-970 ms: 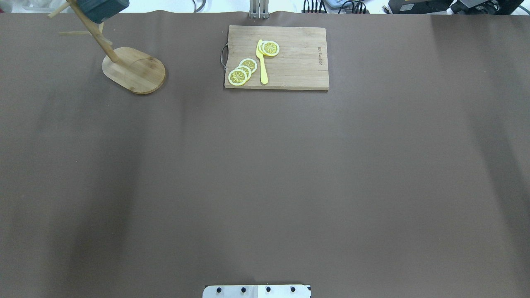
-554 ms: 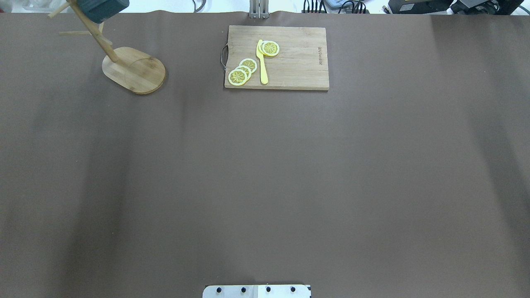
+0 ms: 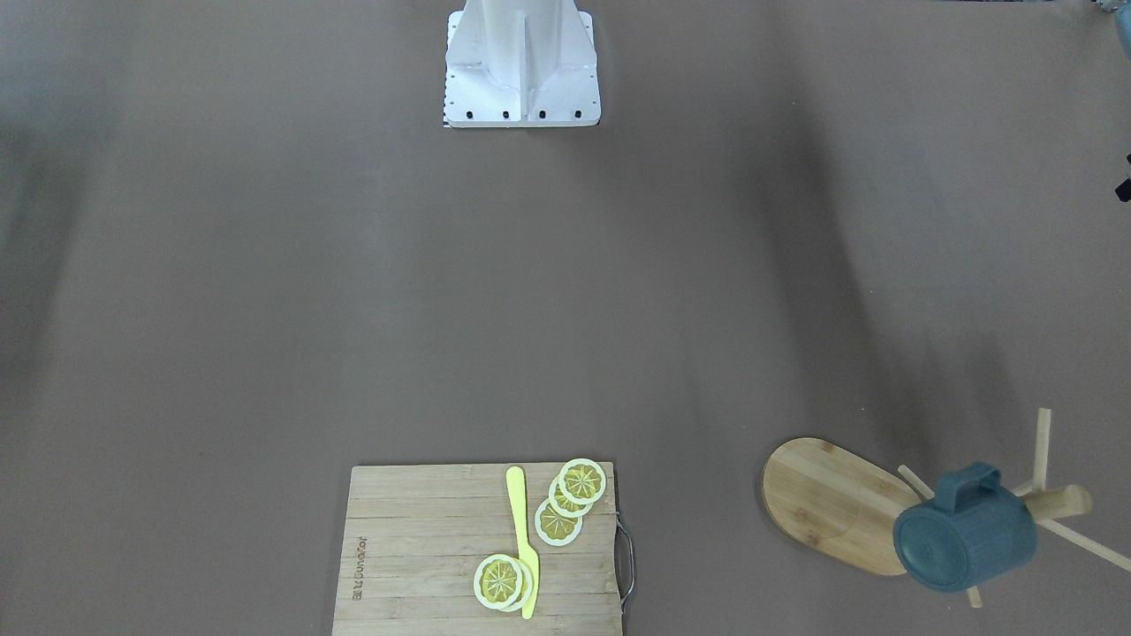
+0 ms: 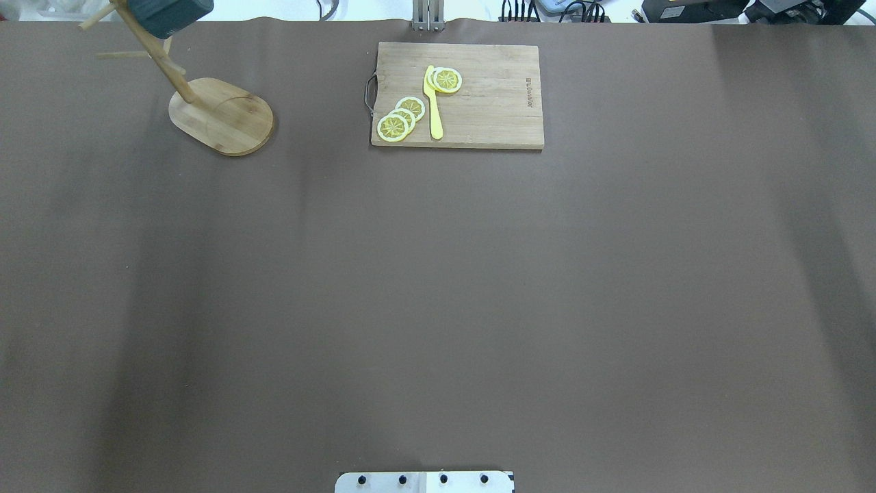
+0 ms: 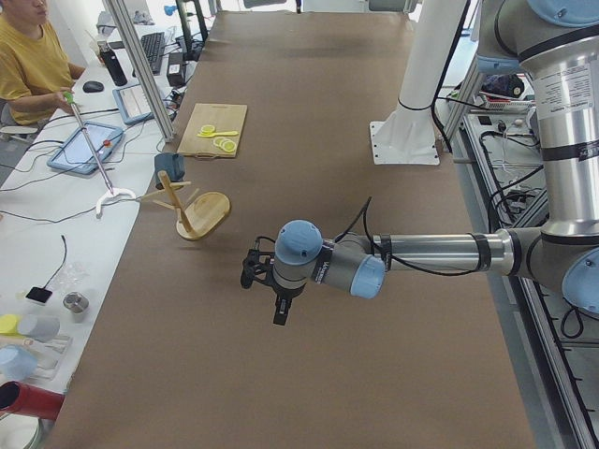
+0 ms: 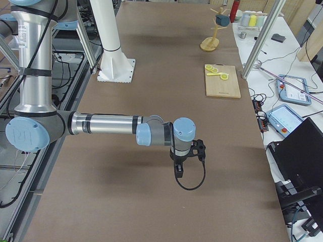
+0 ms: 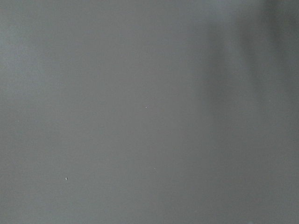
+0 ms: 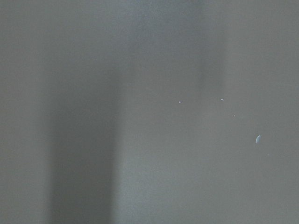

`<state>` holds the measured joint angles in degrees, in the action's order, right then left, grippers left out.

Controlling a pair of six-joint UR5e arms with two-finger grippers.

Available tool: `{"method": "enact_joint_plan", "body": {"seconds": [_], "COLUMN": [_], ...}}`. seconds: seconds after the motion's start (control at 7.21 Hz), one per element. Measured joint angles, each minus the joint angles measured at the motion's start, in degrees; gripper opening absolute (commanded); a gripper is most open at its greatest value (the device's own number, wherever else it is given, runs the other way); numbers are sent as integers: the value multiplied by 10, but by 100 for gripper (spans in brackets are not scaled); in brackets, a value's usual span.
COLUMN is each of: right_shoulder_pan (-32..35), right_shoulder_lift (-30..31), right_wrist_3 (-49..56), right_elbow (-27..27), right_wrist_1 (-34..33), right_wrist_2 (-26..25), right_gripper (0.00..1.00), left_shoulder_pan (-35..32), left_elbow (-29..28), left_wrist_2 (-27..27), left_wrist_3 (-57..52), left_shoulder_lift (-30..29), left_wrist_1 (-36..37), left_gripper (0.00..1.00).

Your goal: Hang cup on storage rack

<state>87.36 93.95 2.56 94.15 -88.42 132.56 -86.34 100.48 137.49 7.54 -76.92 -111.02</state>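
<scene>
A dark teal-blue ribbed cup (image 3: 963, 530) hangs on its side from a peg of the bamboo rack (image 3: 822, 503), its loop handle hooked over the peg just beside the top of the round post and its closed bottom turned toward the front-facing camera; no lettering shows from any angle. The rack stands on its oval base at the far left corner of the desk (image 4: 438, 308), thin pegs angling out from the post. Well apart from it, at the middle of the far edge, a slatted wooden board (image 4: 493, 103) with a metal handle carries a yellow knife (image 4: 434, 109) and lemon slices (image 4: 402, 116) lying overlapped in two clusters, one on each side of the blade. The desk is covered in plain brown sheet, and both wrist cameras see only its blurred surface. The left end effector (image 5: 271, 285) and the right end effector (image 6: 185, 157) hang above that open brown surface, well away from rack and cup; each shows only in a side view, so it cannot be told whether their fingers are spread or pressed together. A white mount (image 3: 521, 62) stands at the robot's edge. Beside the desk, an operator (image 5: 33, 56) in a yellow shirt sits at a bench with a tablet (image 5: 86, 147).
</scene>
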Motion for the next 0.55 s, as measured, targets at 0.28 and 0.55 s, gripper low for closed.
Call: {"method": "enact_joint_plan", "body": {"seconds": [0.28,0.55], "right_shoulder_pan": [0,0], "right_shoulder_lift": [0,3], "right_wrist_3": [0,-1], "right_elbow": [-2,-2], "right_wrist_1": [0,0], "right_wrist_2": [1,1], "right_gripper": [100,100], "left_shoulder_pan": [3,4], "left_elbow": [5,6], "left_wrist_2": [-20,-28], "left_wrist_3": [3,25], "left_shoulder_lift": [-4,-5], "left_wrist_1": [1,3], "left_gripper": [98,98]}}
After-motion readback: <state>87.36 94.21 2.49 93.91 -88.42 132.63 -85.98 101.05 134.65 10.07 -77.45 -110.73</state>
